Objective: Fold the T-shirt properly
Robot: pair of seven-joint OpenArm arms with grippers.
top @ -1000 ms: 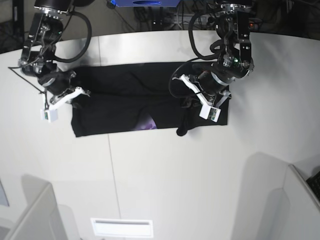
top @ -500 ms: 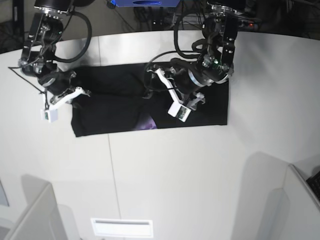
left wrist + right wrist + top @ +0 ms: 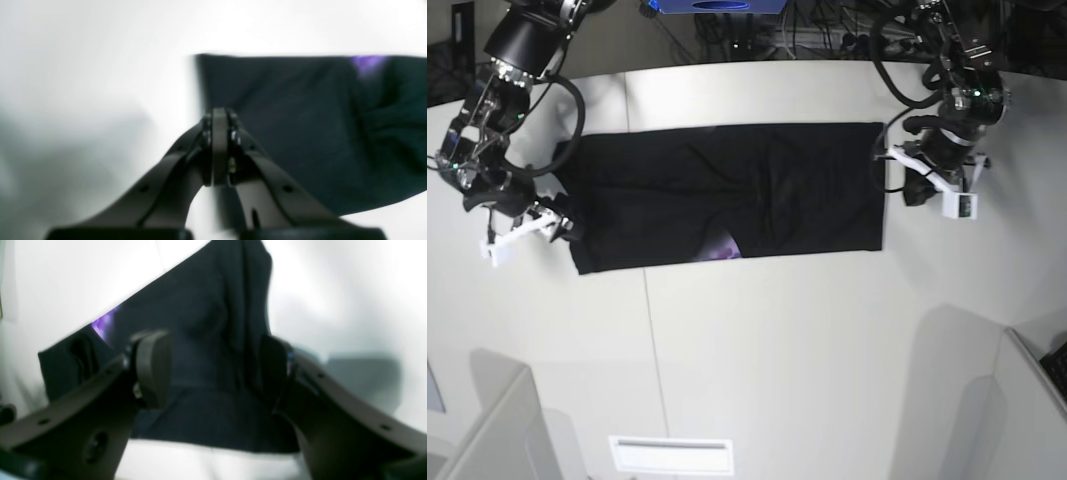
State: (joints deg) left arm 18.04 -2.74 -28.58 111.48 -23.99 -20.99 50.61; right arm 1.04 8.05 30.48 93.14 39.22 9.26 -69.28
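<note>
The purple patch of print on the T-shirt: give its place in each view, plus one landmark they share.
Base: purple patch at the T-shirt's near edge, left of middle.
Left wrist: purple patch at the top right, on the cloth's far edge, beyond the shut left end effector.
Right wrist: purple patch at the left, on the cloth's edge, above the open right end effector.
Shared landmark: the white table.

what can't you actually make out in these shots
- T-shirt print: base view shows only a purple sliver; folded cloth hides the rest.
- Right gripper: open, but the blurred wrist view leaves contact with the cloth unclear.
- Left gripper: shut; blur hides how high it is above the table.
</note>
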